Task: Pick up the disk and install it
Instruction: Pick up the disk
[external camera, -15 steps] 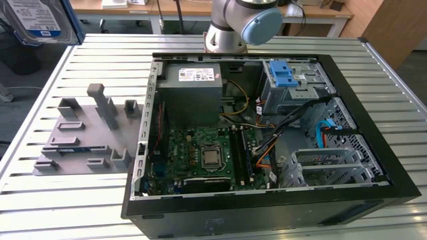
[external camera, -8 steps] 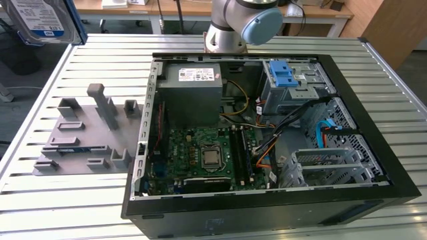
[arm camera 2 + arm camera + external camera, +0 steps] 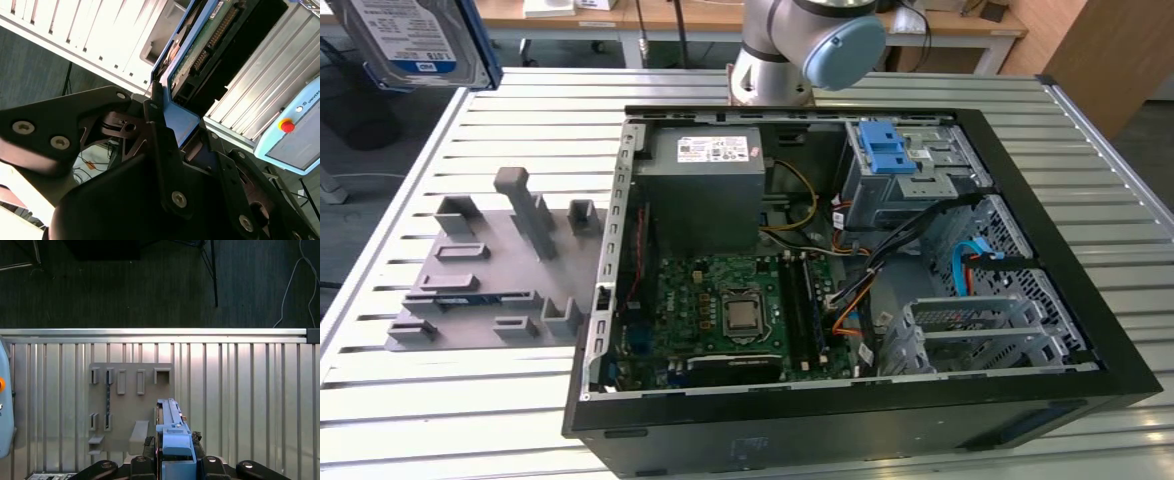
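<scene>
My black two-fingered gripper (image 3: pixel 176 122) is closed on the disk (image 3: pixel 200 52), a flat silver metal hard drive framed by a blue plastic bracket. Its fingers (image 3: pixel 156 125) pinch the bracket's end from both sides.

In the exterior view the disk (image 3: pixel 416 40) hangs in the air at the upper corner on the exterior view's left, with its white-and-blue label facing the camera. It is well apart from the open black computer tower case (image 3: pixel 854 430) lying on the ribbed silver metal table (image 3: pixel 454 420).

Inside the case I see a large grey power supply box (image 3: pixel 707 190), a green motherboard (image 3: pixel 720 310) and a grey metal drive cage with a blue plastic latch (image 3: pixel 897 165). Loose cables (image 3: pixel 894 245) cross the space beside the cage. A grey plastic fixture plate with upright slots (image 3: pixel 494 270) lies just beside the case.

The first wrist view looks down past the disk (image 3: pixel 172 437), seen edge-on, to that plate (image 3: pixel 130 390) below. The second wrist view adds the disk's green circuit-board side and a pale blue control pendant with a red button (image 3: pixel 295 130).
</scene>
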Controlling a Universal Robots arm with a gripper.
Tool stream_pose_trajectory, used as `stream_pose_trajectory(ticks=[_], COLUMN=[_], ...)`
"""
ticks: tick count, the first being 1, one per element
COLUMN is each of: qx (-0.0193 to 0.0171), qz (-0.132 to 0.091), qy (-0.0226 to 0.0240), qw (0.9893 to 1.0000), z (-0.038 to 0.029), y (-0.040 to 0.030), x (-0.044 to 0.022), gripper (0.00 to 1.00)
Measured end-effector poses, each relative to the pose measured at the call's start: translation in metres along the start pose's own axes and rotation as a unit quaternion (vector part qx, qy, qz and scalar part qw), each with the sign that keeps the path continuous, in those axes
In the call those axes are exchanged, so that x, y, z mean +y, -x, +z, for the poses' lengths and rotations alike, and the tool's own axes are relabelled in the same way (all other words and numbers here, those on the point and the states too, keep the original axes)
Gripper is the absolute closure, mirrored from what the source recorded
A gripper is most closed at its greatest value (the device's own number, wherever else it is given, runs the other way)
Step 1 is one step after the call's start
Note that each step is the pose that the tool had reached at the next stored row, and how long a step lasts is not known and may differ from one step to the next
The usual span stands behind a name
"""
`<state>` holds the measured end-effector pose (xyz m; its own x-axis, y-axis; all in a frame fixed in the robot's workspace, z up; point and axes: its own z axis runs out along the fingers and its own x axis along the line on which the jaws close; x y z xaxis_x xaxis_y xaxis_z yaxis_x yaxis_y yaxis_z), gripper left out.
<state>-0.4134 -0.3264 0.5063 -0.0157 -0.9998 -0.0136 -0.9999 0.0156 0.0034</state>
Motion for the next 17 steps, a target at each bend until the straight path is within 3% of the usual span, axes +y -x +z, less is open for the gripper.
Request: stream_pose_trajectory(ticks=[17], qx=[0.0000], qz=[0.000], qy=[0.0000], qw=[1.0000], z=[-0.0001], y=[0.0002], x=[-0.0145], gripper=[0.64])
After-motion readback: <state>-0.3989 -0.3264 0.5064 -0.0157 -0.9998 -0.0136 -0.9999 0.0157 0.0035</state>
